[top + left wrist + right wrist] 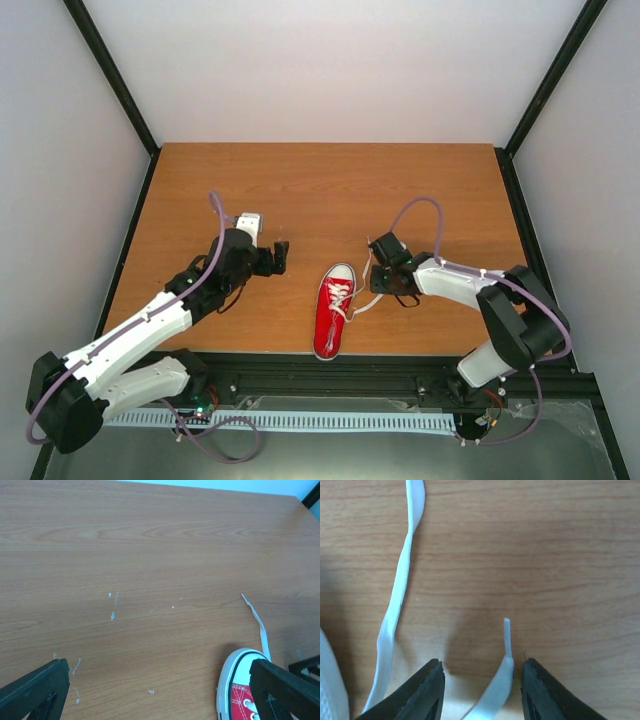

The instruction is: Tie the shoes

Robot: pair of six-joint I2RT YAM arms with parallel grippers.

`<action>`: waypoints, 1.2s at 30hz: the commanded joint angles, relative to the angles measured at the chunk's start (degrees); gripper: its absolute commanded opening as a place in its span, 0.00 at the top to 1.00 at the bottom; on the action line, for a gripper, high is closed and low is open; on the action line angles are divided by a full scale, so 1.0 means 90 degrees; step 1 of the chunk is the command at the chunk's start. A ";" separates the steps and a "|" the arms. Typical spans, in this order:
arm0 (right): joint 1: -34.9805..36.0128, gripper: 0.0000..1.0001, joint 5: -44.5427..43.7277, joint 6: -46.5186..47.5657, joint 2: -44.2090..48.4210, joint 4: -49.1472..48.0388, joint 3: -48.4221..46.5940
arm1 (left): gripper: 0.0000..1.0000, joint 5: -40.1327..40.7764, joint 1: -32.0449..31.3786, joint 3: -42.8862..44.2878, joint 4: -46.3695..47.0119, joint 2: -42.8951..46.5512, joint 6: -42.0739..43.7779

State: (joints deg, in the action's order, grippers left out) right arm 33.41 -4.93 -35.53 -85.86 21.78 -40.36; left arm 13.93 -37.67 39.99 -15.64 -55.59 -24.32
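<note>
Right end effector (482, 670) is hanging beside the sneaker (332, 318), near its toe, fingers (425, 692) narrowly parted around a loose lace end (506, 647). Left end effector (281, 256) is gaping wide opposite; the sneaker is lying between them on the tabletop (300, 190).

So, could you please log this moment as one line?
sneaker untied | left claw open, clear of sneaker | right claw open around lace end

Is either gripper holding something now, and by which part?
Nothing is held. The left gripper and right gripper are open; a white lace end lies between the right fingers, not clamped.
</note>
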 commanded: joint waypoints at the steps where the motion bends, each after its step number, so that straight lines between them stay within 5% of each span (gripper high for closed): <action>1: 0.0312 0.60 -0.0663 -0.0318 -0.0485 0.0372 -0.0358 | 0.00 -0.0204 -0.0004 -0.0196 0.0063 0.0140 -0.0027; 7: 0.0399 0.97 -0.0726 -0.0356 -0.0323 0.0256 -0.0316 | 0.00 -0.0535 -0.0001 -0.0432 0.0378 0.0216 -0.0057; 14: 0.0392 0.97 -0.0617 0.0081 0.1178 -0.0023 -0.0554 | 0.00 -0.2163 -0.0033 -0.0879 0.1863 -0.0208 -0.0619; 22: 0.0373 0.97 0.0082 0.0064 0.2463 -0.0650 -0.1023 | 0.00 -0.3418 -0.1151 -0.0670 0.4041 -0.1682 -0.0418; 30: 0.0375 0.97 0.0517 -0.0290 0.2669 -0.1050 -0.1294 | 0.00 -0.4027 -0.1358 -0.0217 0.4503 -0.2705 0.0015; 36: 0.0370 0.97 0.0579 -0.0381 0.2689 -0.1118 -0.1326 | 0.07 -0.3544 -0.1381 0.0076 0.4335 -0.3242 0.0152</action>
State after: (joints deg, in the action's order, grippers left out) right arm 36.47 -0.54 -37.67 -62.35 13.41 -50.87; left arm -19.64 -49.45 37.17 21.39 -82.24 -25.50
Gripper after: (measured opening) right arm 0.029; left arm 0.968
